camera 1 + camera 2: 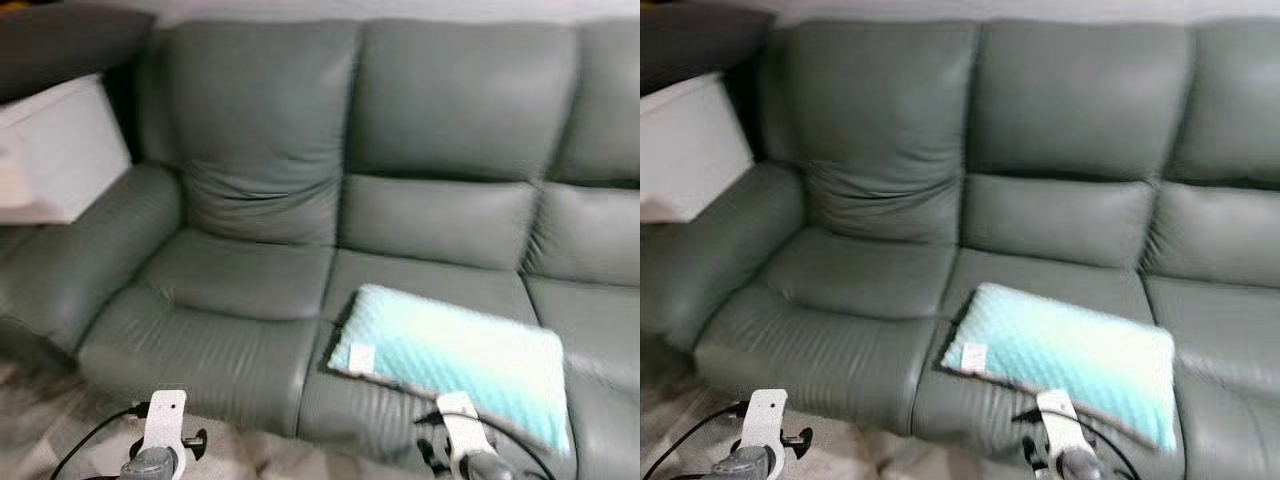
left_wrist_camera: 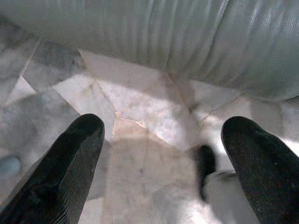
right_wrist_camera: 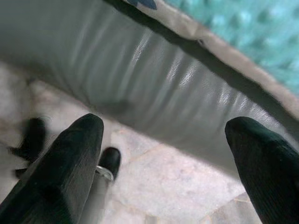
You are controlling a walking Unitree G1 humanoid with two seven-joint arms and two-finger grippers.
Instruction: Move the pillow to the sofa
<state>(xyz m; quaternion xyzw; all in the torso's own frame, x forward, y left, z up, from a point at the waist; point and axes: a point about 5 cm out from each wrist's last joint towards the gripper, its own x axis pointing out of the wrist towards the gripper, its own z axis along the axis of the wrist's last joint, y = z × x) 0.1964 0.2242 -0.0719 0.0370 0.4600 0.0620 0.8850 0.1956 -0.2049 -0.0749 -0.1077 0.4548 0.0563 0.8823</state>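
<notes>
Left eye view: the pillow (image 1: 455, 358), pale turquoise with a small white tag at its near left corner, lies flat on the middle seat of the grey-green sofa (image 1: 260, 150), its near edge reaching the seat's front edge and its right end running toward the right-hand seat; it rests on the cushion with nothing holding it, so the task looks done or nearly so; a white box (image 1: 60, 150) stands by the sofa's left armrest; both silver wrists sit low at the picture's bottom, in front of the sofa and clear of the pillow.

Right eye view: the same layout; the pillow lies slightly askew on the seat, its long side running down to the right.

Left wrist view: the left claw (image 2: 163, 158) is spread wide with nothing between its fingers, pointing down at the pale tiled floor (image 2: 140, 140) just in front of the sofa's base; it looks idle.

Right wrist view: the right claw (image 3: 166, 161) is also spread and empty, hanging below the seat's front edge, where the pillow's trim slightly overhangs; that suggests it has let go.
</notes>
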